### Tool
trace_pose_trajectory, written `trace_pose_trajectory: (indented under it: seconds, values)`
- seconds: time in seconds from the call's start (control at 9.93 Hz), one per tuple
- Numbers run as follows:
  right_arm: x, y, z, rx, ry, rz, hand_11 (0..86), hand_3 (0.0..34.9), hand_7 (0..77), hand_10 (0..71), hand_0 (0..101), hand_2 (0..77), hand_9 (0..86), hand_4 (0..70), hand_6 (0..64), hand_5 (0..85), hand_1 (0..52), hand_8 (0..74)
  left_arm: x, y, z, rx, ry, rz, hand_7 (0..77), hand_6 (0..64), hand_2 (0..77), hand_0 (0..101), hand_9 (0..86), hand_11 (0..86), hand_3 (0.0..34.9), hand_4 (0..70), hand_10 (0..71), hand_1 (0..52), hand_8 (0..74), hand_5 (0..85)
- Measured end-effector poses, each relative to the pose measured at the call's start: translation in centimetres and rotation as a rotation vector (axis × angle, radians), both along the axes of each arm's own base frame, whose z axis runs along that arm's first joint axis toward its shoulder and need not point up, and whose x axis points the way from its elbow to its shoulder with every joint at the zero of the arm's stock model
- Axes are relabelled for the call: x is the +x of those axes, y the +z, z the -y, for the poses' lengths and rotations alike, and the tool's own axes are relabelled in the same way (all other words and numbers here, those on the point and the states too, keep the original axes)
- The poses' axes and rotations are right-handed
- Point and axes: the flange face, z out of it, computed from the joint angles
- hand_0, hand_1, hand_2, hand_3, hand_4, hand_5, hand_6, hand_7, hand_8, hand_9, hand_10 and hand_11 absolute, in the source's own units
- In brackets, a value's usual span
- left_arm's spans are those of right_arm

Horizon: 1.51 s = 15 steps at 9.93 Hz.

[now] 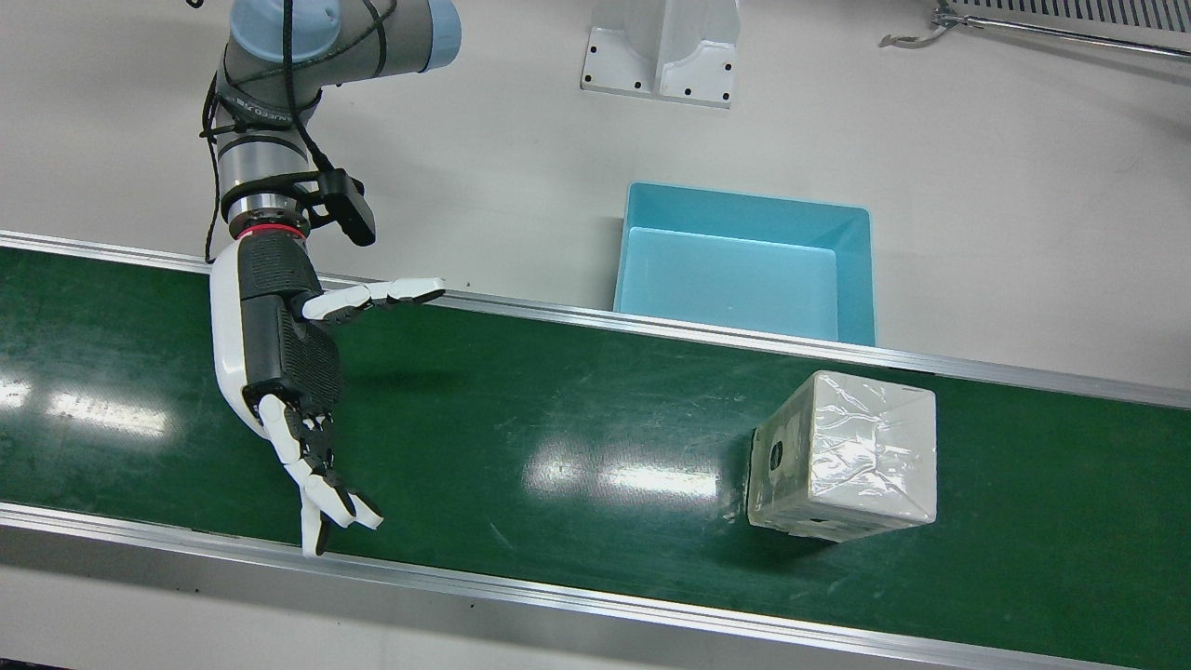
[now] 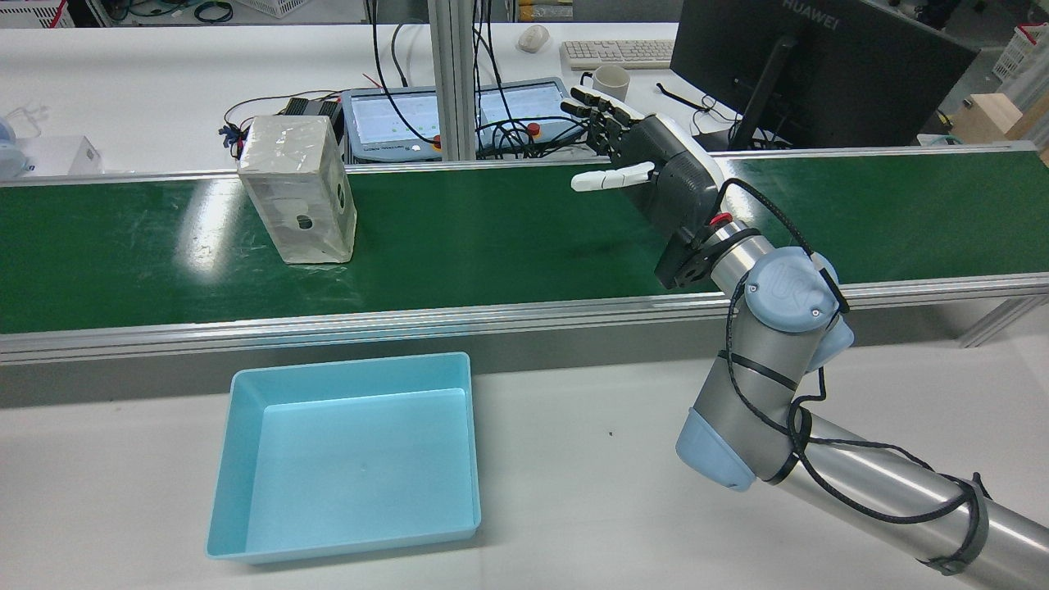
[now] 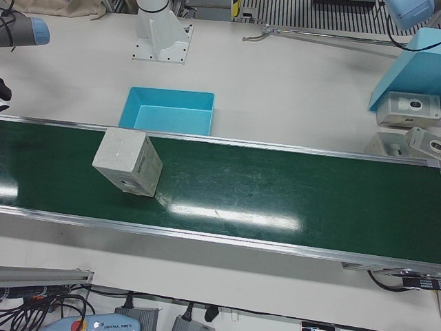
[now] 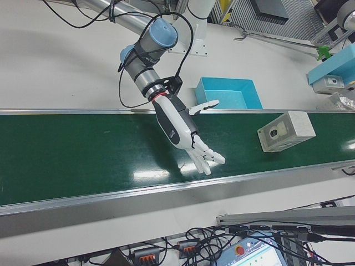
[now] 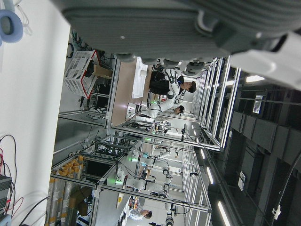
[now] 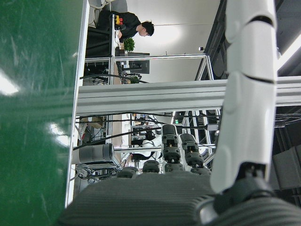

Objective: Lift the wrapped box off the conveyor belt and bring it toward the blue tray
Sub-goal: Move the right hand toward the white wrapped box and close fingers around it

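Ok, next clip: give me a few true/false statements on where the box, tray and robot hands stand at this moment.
1. The wrapped box sits on the conveyor belt. True.
2. The right robot hand is closed on the box. False: it is open over the belt, well apart from the box.
3. The blue tray is empty. True.
4. The tray rests on the belt. False: it sits on the white table beside the belt.
5. The left robot hand is over the box. False: only its underside shows, in its own camera.
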Motion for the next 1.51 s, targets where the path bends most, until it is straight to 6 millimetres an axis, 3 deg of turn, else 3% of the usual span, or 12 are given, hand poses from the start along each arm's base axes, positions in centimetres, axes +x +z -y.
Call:
trace_pose_trajectory:
  seconds: [0.5,0.91,1.01,1.21,1.51]
  values:
    - [-1.7,1.1,-0.2,-0.023,0.002,-0.011,1.1,0.0,14.7,0.0,47,8.7,1.6,7.6,4.9,12.0,12.5,1.6,0.0,0.0,0.0,0.0,0.0,0.0,0.5,0.5,1.1,0,0.5,0.5,0.0,0.0,0.5,0.0,0.5,1.1]
    - [-2.1,0.0,0.1,-0.021,0.013,-0.002,1.1,0.0,14.7,0.0,47,8.7,1.6,7.6,4.9,12.0,12.5,0.5,0.0,0.0,0.0,0.0,0.0,0.0,0.5,0.5,1.1,0,0.5,0.5,0.0,0.0,0.5,0.0,0.5,1.1]
    - [-2.0,-0.2,0.1,-0.025,0.014,-0.005,1.1,0.0,16.4,0.0,48,10.4,1.6,8.7,4.9,14.2,16.4,0.5,0.0,0.0,0.0,0.0,0.0,0.0,0.5,0.5,0.5,0,0.5,0.5,0.0,0.0,0.5,0.0,0.5,1.1]
    - [-1.9,-0.7,0.0,-0.037,0.014,-0.016,1.1,0.0,18.5,0.0,50,10.4,1.6,8.7,6.0,15.3,18.0,0.5,0.0,0.0,0.0,0.0,0.0,0.0,0.5,0.5,0.5,0,0.5,0.5,0.0,0.0,0.5,0.0,0.5,1.1]
    - [-2.5,-1.2,0.0,-0.039,0.009,-0.017,1.1,0.0,16.9,0.0,48,11.4,1.6,6.0,3.8,13.1,13.1,0.5,0.0,0.0,0.0,0.0,0.0,0.0,0.5,0.5,1.1,0,0.5,0.5,0.0,0.0,0.5,0.0,0.5,1.1]
